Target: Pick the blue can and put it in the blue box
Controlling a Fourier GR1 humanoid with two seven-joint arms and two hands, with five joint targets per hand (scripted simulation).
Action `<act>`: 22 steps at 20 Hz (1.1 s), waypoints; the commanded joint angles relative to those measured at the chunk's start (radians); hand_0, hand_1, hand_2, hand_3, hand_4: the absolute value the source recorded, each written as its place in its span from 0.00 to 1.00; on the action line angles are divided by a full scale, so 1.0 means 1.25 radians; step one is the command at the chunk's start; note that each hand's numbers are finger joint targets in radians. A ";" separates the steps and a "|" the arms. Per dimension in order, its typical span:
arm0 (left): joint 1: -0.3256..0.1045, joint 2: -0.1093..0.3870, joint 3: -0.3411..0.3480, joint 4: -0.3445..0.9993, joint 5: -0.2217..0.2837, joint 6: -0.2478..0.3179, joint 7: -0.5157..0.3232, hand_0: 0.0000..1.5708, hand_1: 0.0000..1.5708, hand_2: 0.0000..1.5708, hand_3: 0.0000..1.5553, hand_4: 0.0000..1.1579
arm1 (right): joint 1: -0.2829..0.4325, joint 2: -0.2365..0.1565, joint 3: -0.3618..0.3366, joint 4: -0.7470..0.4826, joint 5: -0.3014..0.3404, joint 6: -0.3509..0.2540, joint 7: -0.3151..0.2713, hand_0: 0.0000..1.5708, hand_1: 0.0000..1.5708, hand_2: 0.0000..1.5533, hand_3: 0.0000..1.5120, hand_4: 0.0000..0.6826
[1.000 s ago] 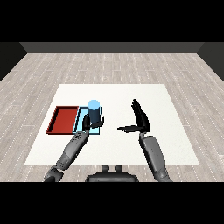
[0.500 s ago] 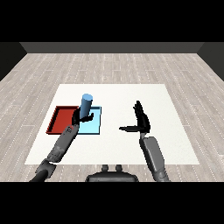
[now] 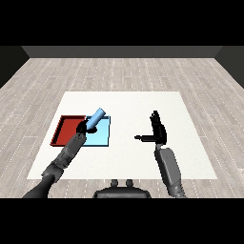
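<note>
Left hand sits at the blue tray's near-left edge, fingers curled round the blue can, which leans hard toward the tray's far right corner, held above the tray, not resting in it. I'd bring the can upright and lower it over the tray's middle before letting go, keeping clear of the red tray just left of the blue one. Right hand is well right of the blue tray, fingers straight, thumb out, holding nothing, above the table.

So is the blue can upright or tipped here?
Tipped: the blue can leans up-right from the left hand, over the blue tray.
</note>
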 commanded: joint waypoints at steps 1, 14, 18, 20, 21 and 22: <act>-0.074 -0.044 0.010 0.156 -0.015 -0.035 0.064 0.76 0.76 0.67 0.25 0.73 | 0.005 0.014 -0.008 0.030 0.000 -0.006 -0.030 0.00 0.00 0.00 0.00 0.00; -0.107 -0.093 -0.001 0.280 -0.033 -0.370 0.079 0.00 0.00 0.00 0.00 0.00 | -0.011 -0.045 -0.094 0.120 -0.058 0.054 -0.060 0.00 0.00 0.00 0.00 0.00; -0.077 -0.085 0.092 0.257 0.035 -0.032 0.057 0.00 0.00 0.00 0.00 0.00 | -0.027 -0.020 -0.076 0.124 -0.032 0.025 -0.073 0.00 0.00 0.00 0.00 0.00; -0.082 -0.074 0.100 0.219 0.037 0.090 -0.007 0.00 0.00 0.00 0.00 0.00 | -0.008 -0.038 -0.072 0.118 -0.029 0.048 -0.090 0.00 0.00 0.00 0.00 0.00; -0.081 -0.072 0.114 0.180 0.047 0.146 -0.059 0.00 0.00 0.00 0.00 0.00 | -0.002 -0.021 -0.052 0.106 -0.021 0.040 -0.081 0.00 0.00 0.00 0.00 0.00; -0.074 -0.082 0.128 0.149 0.057 0.193 -0.097 0.00 0.00 0.00 0.00 0.00 | 0.000 -0.034 -0.054 0.099 -0.010 0.036 -0.081 0.00 0.00 0.00 0.00 0.00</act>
